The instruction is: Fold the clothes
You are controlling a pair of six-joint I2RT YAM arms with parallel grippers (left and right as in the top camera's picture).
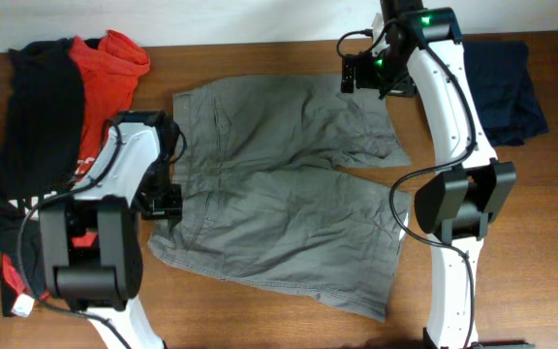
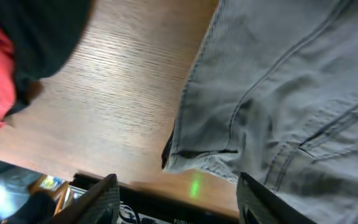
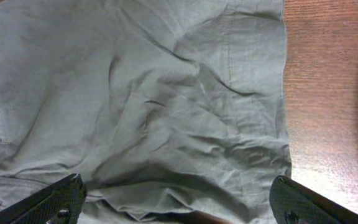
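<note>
The grey-olive shorts (image 1: 279,194) lie spread open in the middle of the wooden desk (image 1: 211,325), waistband (image 1: 177,165) to the left and both legs running to the right, the cloth creased throughout.

The left pincer (image 1: 161,204) sits at the waistband edge. Seen from the left wrist, its two fingers (image 2: 101,199) stand well apart with nothing between them. A turned-up corner of the waistband (image 2: 185,155) lies just ahead of the gap, with bare desk (image 2: 123,106) beside it.

The right pincer (image 1: 355,73) hovers over the far leg near its hem. From the right wrist its fingers (image 3: 55,202) are spread wide (one at each lower corner of the view) and grip nothing. Rumpled shorts (image 3: 166,93) fill the space below, with the hem edge running down beside a strip of desk (image 3: 328,93). Whether the fingertips touch the cloth cannot be told.

A heap of red and black tops (image 1: 66,97) lies at the left end of the desk, just beside the left arm. A dark navy garment (image 1: 507,78) lies at the far right corner, apart from the shorts.
</note>
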